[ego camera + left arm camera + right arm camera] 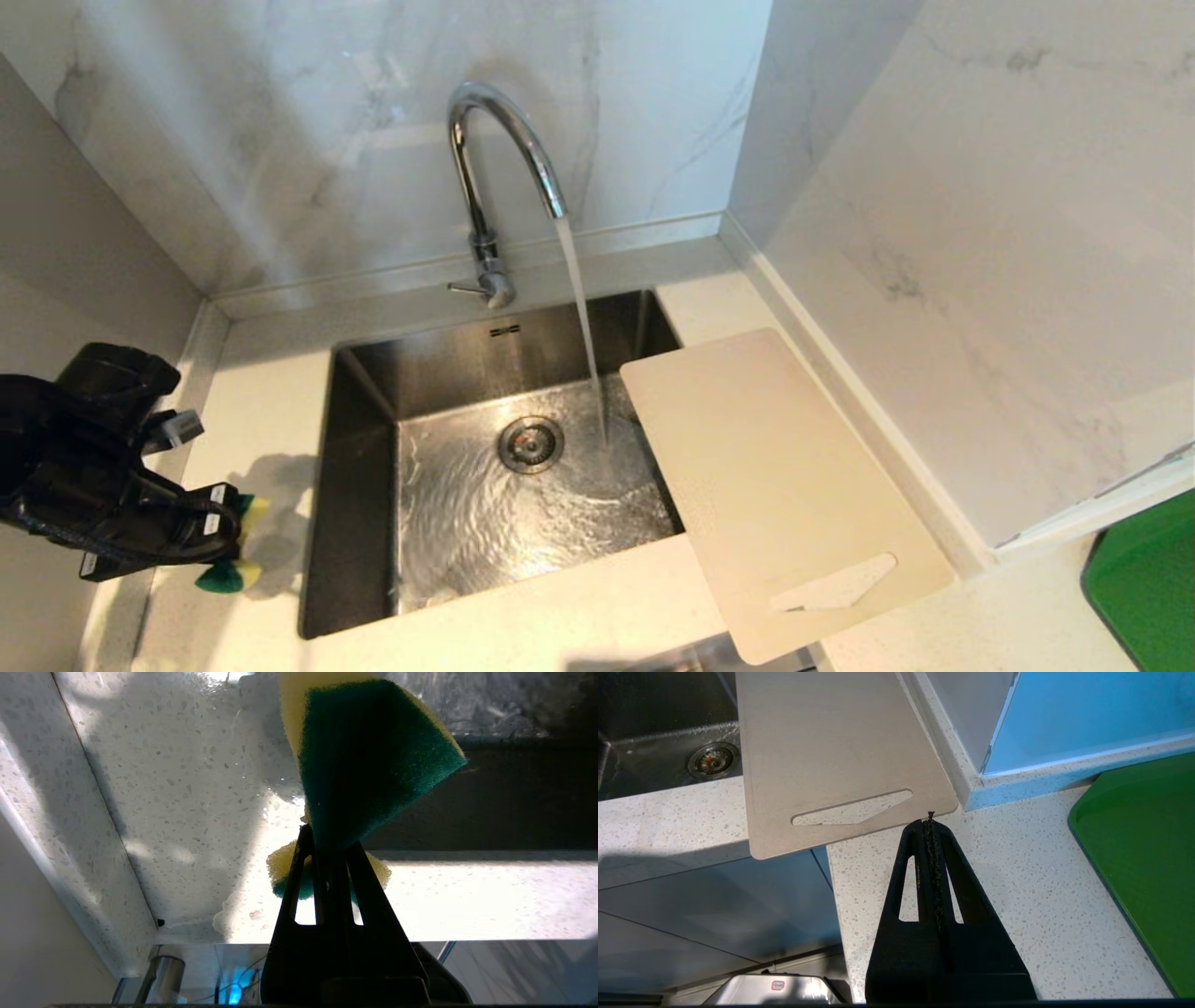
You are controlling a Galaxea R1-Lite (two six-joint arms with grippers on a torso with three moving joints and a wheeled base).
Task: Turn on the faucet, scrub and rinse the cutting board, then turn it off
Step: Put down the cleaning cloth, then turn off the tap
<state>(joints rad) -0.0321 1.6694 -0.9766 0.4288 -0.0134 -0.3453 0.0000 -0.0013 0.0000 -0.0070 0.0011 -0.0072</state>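
Note:
Water streams from the chrome faucet [490,177] into the steel sink [364,439]; its thin lever [464,288] sticks out toward the left. The beige cutting board [775,485] lies on the counter right of the sink, one corner over the basin and its slanted handle cutout [852,809] near the front. My left gripper [229,537] hangs over the counter left of the sink, shut on a green-and-yellow sponge [373,751] squeezed between its fingers. My right gripper [930,821] is shut and empty, low in front of the board's near edge.
A bright green tray [1144,579] sits at the far right of the counter. Marble walls [980,233] close in the back and right side. A wet patch [196,788] spreads on the speckled counter under the sponge.

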